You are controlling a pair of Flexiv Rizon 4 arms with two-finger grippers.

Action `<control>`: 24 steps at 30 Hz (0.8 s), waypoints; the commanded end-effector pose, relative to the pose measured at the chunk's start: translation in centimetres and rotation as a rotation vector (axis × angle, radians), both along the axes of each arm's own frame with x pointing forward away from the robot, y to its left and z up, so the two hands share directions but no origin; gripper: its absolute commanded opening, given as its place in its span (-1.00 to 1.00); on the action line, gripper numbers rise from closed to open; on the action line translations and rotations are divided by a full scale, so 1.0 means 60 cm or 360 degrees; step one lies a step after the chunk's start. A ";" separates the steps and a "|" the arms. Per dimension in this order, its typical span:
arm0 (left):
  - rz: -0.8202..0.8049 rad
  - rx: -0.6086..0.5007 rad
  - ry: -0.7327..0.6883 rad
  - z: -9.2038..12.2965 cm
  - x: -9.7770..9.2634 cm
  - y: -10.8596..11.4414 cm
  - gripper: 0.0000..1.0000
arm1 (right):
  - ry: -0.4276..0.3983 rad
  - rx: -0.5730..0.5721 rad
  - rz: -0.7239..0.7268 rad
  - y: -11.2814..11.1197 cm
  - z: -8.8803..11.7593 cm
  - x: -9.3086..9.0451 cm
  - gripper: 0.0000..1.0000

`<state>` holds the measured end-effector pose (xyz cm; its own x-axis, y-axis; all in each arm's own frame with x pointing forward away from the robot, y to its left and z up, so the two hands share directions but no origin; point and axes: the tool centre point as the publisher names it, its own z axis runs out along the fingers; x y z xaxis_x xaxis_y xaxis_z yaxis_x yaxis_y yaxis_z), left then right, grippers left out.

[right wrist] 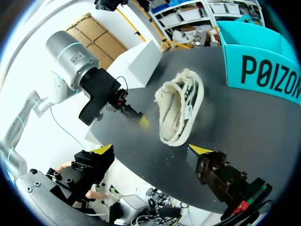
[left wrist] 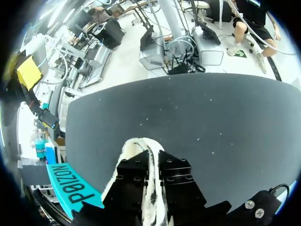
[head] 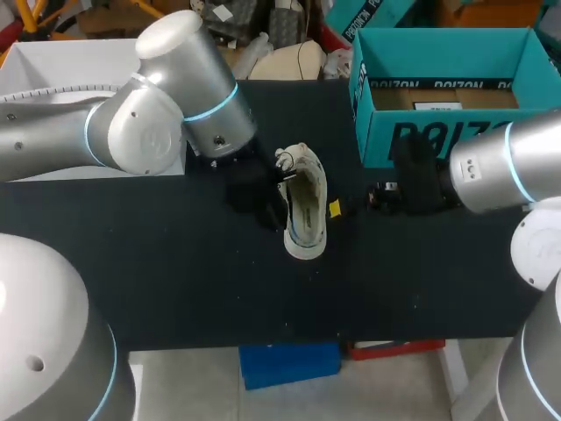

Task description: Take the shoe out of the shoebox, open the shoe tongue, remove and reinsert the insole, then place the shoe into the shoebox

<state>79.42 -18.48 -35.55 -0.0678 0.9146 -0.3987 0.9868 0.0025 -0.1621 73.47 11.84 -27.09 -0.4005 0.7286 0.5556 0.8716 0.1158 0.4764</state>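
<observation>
A white shoe lies on the black table with its opening up, and it shows ahead of my right gripper. My left gripper is at the shoe's left side. In the left wrist view its dark fingers stand close together with the shoe's white fabric pinched between them. My right gripper hangs wide open to the right of the shoe, apart from it, with nothing between its fingers. The open teal shoebox stands at the back right, with only cardboard inside.
A white box stands at the table's far left corner. Bare black tabletop stretches in front of the shoe to the near edge. The shoebox wall lies close beside my right gripper.
</observation>
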 end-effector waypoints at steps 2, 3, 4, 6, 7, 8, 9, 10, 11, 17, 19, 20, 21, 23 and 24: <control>0.0010 0.0006 -0.0037 -0.010 0.011 -0.024 -1.00 | 0.0001 -0.0003 -0.0002 0.002 0.000 0.000 1.00; 0.0010 0.0003 -0.0056 -0.010 0.015 -0.028 -1.00 | 0.0001 -0.0003 -0.0002 0.002 0.000 0.000 1.00; 0.0012 -0.0004 -0.0063 -0.009 0.018 -0.032 -1.00 | 0.0001 -0.0003 -0.0002 0.002 0.000 0.000 1.00; 0.0002 0.0002 -0.0085 -0.012 0.025 -0.039 -1.00 | 0.0001 -0.0003 -0.0002 0.002 0.000 0.000 1.00; -0.0008 0.0017 -0.0093 -0.013 0.026 -0.042 -1.00 | 0.0001 -0.0003 -0.0002 0.002 0.000 0.000 1.00; -0.0019 0.0029 -0.0094 -0.016 0.027 -0.045 -1.00 | 0.0001 -0.0003 -0.0002 0.002 0.000 0.000 1.00; -0.0020 0.0029 -0.0092 -0.018 0.029 -0.047 -1.00 | 0.0001 -0.0003 -0.0002 0.002 0.000 0.000 1.00; -0.0026 0.0036 -0.0088 -0.021 0.031 -0.049 -1.00 | 0.0001 -0.0003 -0.0002 0.002 0.000 0.000 1.00; -0.0028 0.0040 -0.0086 -0.024 0.032 -0.049 -1.00 | 0.0001 -0.0003 -0.0002 0.002 0.000 0.000 1.00; 0.0001 0.0061 -0.0050 -0.046 0.042 -0.050 -1.00 | 0.0001 -0.0003 -0.0002 0.002 0.000 0.000 1.00; 0.0005 0.0077 -0.0046 -0.053 0.045 -0.050 -1.00 | 0.0001 -0.0003 -0.0002 0.002 0.000 0.000 1.00; 0.0006 0.0078 -0.0045 -0.056 0.047 -0.051 -1.00 | 0.0001 -0.0003 -0.0002 0.002 0.000 0.000 1.00; 0.0007 0.0077 -0.0046 -0.058 0.049 -0.052 -1.00 | 0.0001 -0.0003 -0.0002 0.002 0.000 0.000 1.00; 0.0008 0.0072 -0.0056 -0.062 0.051 -0.054 -1.00 | 0.0001 -0.0003 -0.0002 0.002 0.000 0.000 1.00; 0.0008 0.0072 -0.0058 -0.065 0.052 -0.056 -1.00 | 0.0001 -0.0003 -0.0002 0.002 0.000 0.000 1.00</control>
<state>82.31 -21.18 -38.65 -0.0580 0.9312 -0.3600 0.9918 0.0125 -0.1275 73.47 11.84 -27.09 -0.4005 0.7286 0.5556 0.8716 0.1158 0.4764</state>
